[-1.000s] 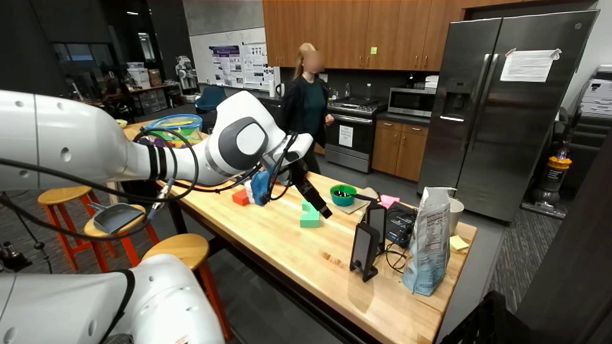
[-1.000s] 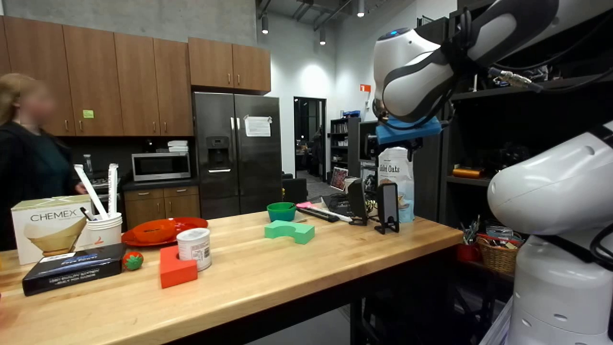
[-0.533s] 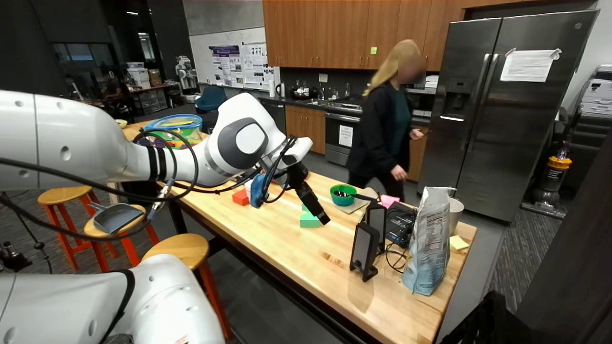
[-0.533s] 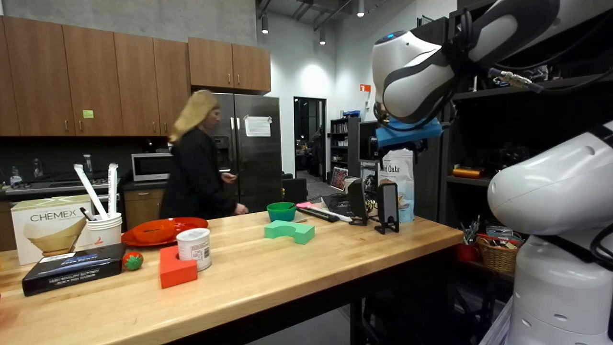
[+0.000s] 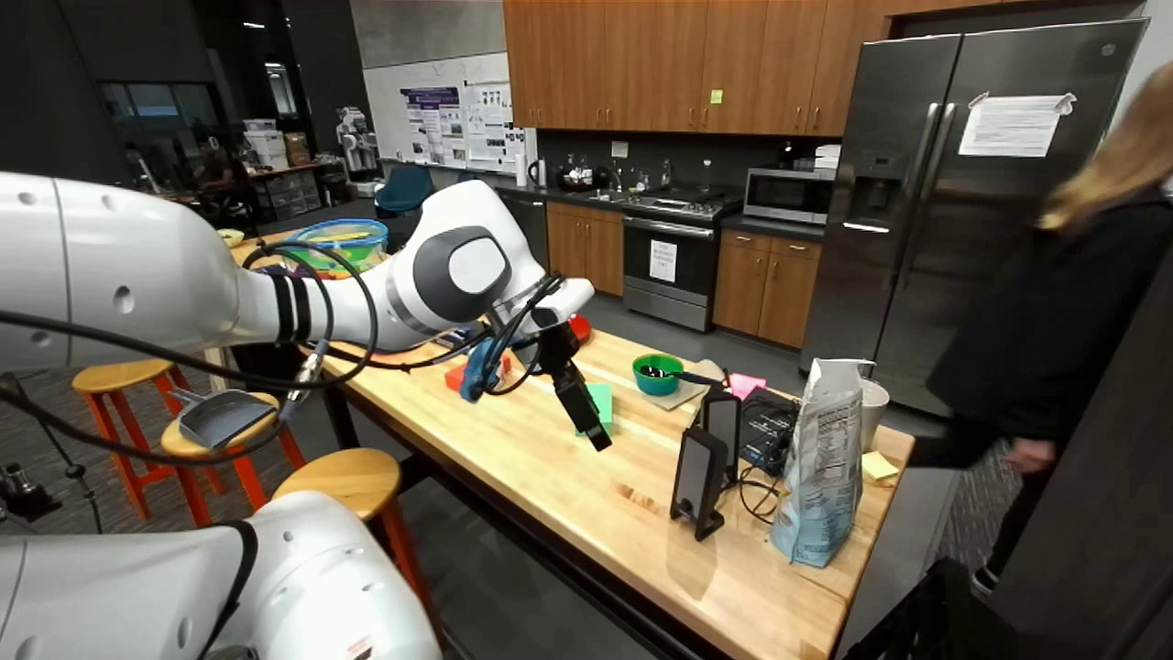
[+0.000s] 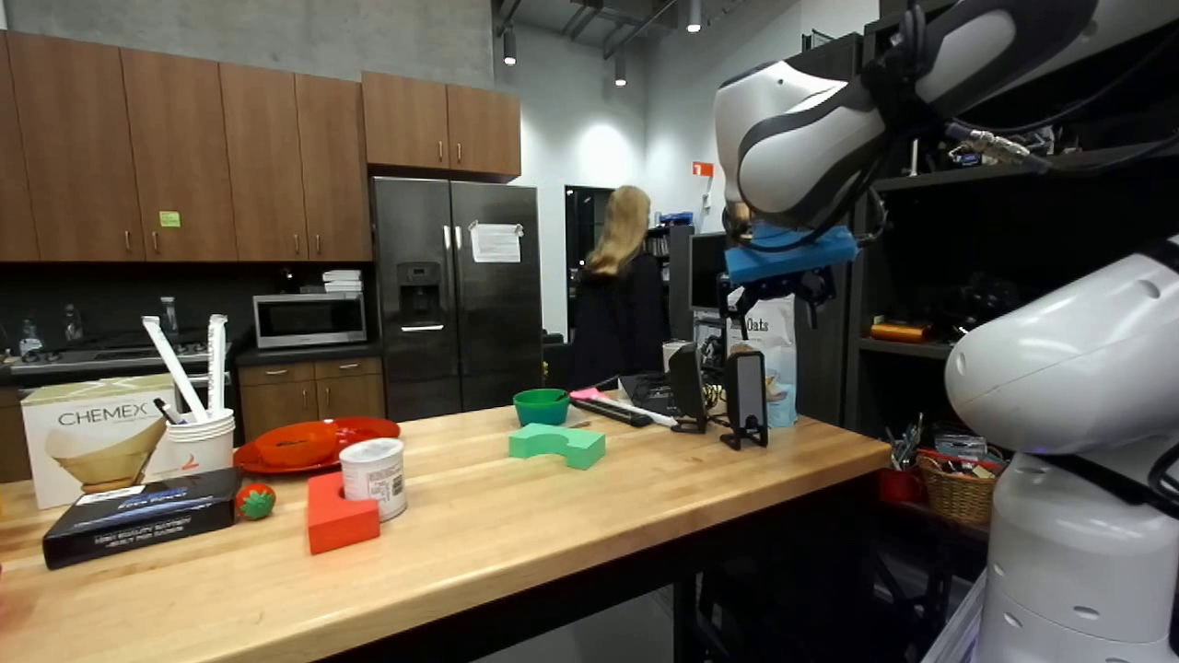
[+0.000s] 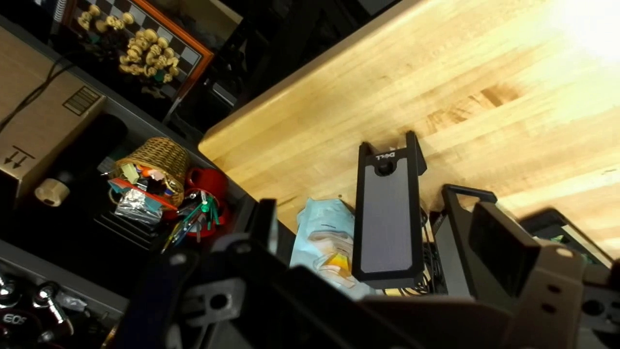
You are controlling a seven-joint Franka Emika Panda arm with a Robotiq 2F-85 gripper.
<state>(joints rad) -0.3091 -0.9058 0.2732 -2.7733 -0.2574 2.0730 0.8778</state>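
My gripper [image 7: 385, 230] is open and empty, its black fingers spread wide in the wrist view. It hangs above the wooden table in both exterior views [image 5: 584, 408] [image 6: 778, 318]. Between the fingers in the wrist view, beyond the tips, stands a black Dell speaker with a grey front [image 7: 386, 218], upright on the table [image 5: 698, 477]. A second speaker [image 5: 722, 422] stands beside it, partly hidden by the right finger in the wrist view [image 7: 453, 252]. A tall oats bag [image 5: 820, 467] stands behind them. A green notched block [image 6: 557, 442] lies on the table, partly behind the gripper in an exterior view [image 5: 600, 408].
A green bowl [image 5: 655, 376] and a black device [image 5: 768, 429] with cables are near the speakers. A red block [image 6: 341, 525], white tub [image 6: 376, 470], red plate [image 6: 368, 428] and Chemex box [image 6: 97, 433] stand farther along. A person [image 6: 622, 295] is beyond the table.
My gripper has moved lower, and to the left in an exterior view, now in front of the green block. The person has walked from the stove past the fridge. The table objects have not moved.
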